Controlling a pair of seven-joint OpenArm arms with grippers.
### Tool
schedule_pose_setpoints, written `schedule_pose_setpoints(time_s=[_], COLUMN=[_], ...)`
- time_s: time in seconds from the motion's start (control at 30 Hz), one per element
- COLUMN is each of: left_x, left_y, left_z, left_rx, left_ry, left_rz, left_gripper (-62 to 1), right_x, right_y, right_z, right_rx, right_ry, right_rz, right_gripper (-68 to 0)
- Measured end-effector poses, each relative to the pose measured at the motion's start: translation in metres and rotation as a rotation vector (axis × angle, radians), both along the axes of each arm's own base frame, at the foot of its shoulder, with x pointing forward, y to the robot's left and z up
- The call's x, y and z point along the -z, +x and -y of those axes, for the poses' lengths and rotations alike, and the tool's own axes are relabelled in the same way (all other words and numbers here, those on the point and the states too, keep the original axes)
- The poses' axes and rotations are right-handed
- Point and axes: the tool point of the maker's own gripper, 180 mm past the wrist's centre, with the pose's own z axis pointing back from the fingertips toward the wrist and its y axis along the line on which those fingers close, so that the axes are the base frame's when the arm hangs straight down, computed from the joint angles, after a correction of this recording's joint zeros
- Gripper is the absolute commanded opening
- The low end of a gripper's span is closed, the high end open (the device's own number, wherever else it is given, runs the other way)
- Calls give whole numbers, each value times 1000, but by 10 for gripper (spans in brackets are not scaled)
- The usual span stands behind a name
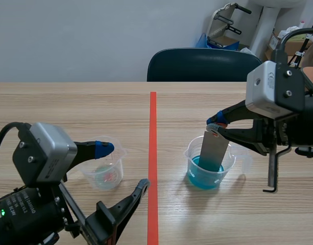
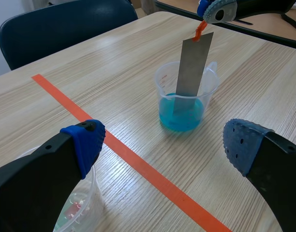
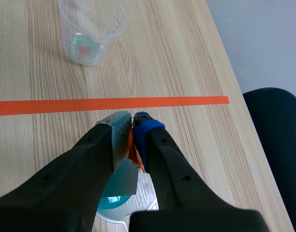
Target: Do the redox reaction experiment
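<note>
Left gripper (image 1: 122, 166) agape; right gripper (image 1: 216, 125) tight on metal strip (image 1: 213, 152) (inside blue-liquid beaker (image 1: 188, 155))

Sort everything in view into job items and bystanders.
Job: strip, held by the right gripper and dipped in the blue-liquid beaker; second beaker beside the open left gripper.
Lying about: chair; boxes behind it.
</note>
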Motion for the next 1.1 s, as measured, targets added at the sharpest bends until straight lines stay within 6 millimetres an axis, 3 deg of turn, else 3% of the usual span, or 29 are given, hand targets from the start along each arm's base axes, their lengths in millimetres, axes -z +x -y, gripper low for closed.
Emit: schedule_pose_setpoints(time_s=[0.23,0.6,1.1], left_x=[0,0,0], left_y=[0,0,0], left_z=[0,0,0], left_rx=[0,0,0], left_ry=[0,0,0], left_rz=[0,0,0], left_gripper=[-84,-84,-84], right_x=[-3,-36,-64], right_y=[-2,5,4], right_z=[3,-2,-13], right_rx=[-22,-28,-14], right_ry=[-25,-32,-36], right_rz=[-10,99,155], right_gripper=[-669,-669,-669])
